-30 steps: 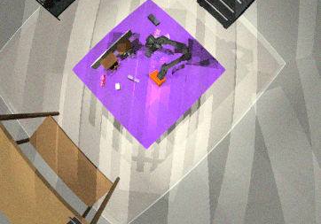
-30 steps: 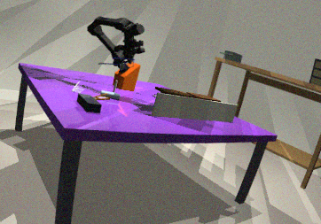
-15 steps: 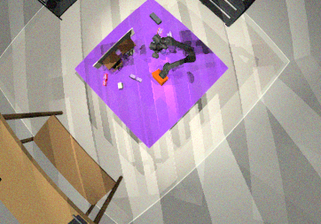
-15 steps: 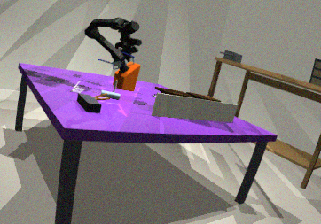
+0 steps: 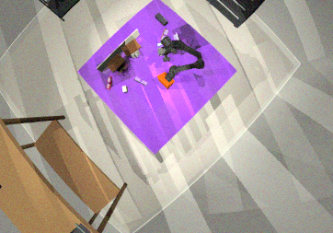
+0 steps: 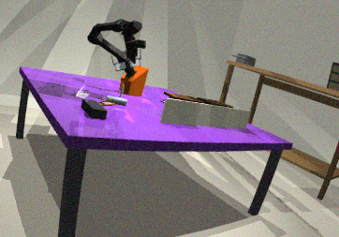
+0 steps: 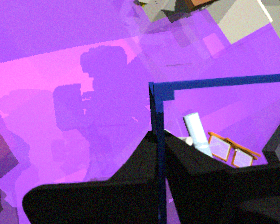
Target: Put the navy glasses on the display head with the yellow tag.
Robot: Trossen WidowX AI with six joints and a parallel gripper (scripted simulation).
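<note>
Hanging above the glossy purple table (image 6: 140,127), the black jointed arm (image 6: 105,31) carries its gripper (image 7: 158,150) pinched tight on the thin navy-framed glasses (image 7: 158,107). In the wrist view one dark blue bar runs straight up from between the black fingers toward 12 o'clock, then turns a sharp corner and stretches off toward 3 o'clock. The glasses are clear of the table, whose surface shows the gripper's shadow. Below them, toward 4 o'clock in the wrist view, a pair of orange-rimmed glasses (image 7: 231,152) lies flat on the table, just beside a pale grey cylinder (image 7: 197,132). From the exterior view, the arm rises from a squat orange block base (image 6: 136,81); a flat black case (image 6: 94,109) lies toward 8 o'clock of it, and a grey upright panel (image 6: 203,115) stands toward 4 o'clock. I cannot make out the display heads from where I stand.
</note>
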